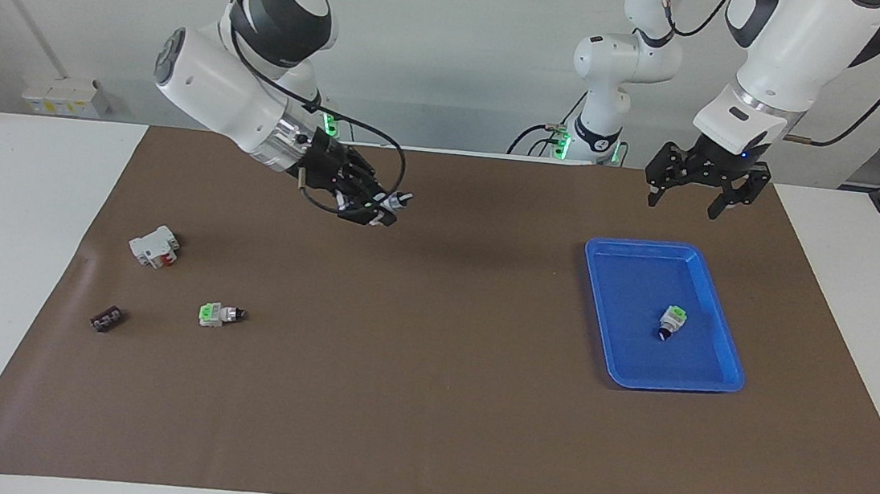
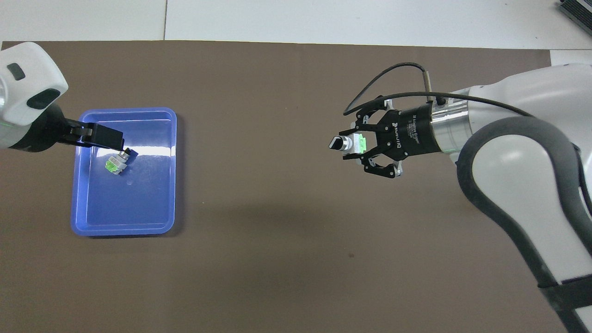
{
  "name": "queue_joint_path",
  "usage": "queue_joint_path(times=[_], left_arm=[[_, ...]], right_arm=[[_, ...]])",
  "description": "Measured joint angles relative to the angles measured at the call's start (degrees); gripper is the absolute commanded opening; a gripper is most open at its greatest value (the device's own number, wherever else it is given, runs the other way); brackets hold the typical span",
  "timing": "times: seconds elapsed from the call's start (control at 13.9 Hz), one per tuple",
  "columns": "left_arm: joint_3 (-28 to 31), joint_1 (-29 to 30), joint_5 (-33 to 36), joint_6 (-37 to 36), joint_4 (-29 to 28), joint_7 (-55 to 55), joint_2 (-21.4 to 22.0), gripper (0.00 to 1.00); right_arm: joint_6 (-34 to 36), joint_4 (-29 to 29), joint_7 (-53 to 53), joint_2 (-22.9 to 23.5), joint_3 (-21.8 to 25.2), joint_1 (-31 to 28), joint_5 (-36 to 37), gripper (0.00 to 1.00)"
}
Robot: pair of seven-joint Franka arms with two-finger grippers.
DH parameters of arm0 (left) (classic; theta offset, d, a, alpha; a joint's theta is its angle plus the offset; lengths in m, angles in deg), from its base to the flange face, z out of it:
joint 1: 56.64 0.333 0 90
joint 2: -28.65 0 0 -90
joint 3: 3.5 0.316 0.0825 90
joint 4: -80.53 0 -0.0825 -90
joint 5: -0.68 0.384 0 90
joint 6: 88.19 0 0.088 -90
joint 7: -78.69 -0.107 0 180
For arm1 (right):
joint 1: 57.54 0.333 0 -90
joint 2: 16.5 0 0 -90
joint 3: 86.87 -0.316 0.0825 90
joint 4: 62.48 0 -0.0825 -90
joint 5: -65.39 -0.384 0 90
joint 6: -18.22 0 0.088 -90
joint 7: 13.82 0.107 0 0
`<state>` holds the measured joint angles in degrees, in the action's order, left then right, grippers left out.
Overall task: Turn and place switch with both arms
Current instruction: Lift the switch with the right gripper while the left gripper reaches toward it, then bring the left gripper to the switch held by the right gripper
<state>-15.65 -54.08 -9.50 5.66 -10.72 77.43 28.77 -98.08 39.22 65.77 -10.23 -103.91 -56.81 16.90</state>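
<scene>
My right gripper (image 1: pixel 373 210) is shut on a switch (image 1: pixel 390 203), a white-grey block with a green tab and a dark knob end. It holds the switch in the air over the brown mat, knob pointing toward the left arm's end; both also show in the overhead view, gripper (image 2: pixel 355 144) and switch (image 2: pixel 348 143). My left gripper (image 1: pixel 683 201) is open and empty, raised over the blue tray (image 1: pixel 609 255); it also shows in the overhead view (image 2: pixel 102 137). A second switch (image 1: pixel 672 321) lies in the tray. A third switch (image 1: pixel 217 313) lies on the mat toward the right arm's end.
A bigger white block with a red part (image 1: pixel 155 245) and a small black strip (image 1: pixel 107 319) lie on the mat toward the right arm's end. The brown mat (image 1: pixel 424 407) covers the table's middle. The right arm hides these things in the overhead view.
</scene>
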Motion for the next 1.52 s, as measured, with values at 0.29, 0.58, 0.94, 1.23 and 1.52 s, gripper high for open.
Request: queue_joint_path(times=[0.29, 0.58, 0.94, 1.23, 1.52], left_arm=[[0.1, -0.1, -10.2, 1.9, -3.1, 0.0, 1.3, 0.91], [-0.3, -0.2, -22.0, 4.4, -7.2, 0.0, 3.4, 0.84], [-0.5, -1.5, -30.8, 4.5, -8.7, -1.9, 4.3, 0.69], [-0.6, -3.2, -33.3, 6.0, -10.0, -8.9, 4.8, 0.56], [-0.6, -5.7, -33.9, 9.3, -11.3, -13.2, 5.4, 0.52]], right_arm=[[-10.0, 0.1, 2.7, 0.5, -3.5, 5.5, -5.5, 0.0], [-15.5, 0.3, 3.5, 1.0, -3.6, 10.7, -5.6, 0.0], [-15.5, 0.3, 3.5, 1.1, -3.4, 10.6, -5.6, 0.0], [-15.5, 0.3, 3.5, 1.1, -3.4, 10.6, -5.6, 0.0], [-15.5, 0.3, 3.5, 1.1, -3.4, 10.6, -5.6, 0.0]])
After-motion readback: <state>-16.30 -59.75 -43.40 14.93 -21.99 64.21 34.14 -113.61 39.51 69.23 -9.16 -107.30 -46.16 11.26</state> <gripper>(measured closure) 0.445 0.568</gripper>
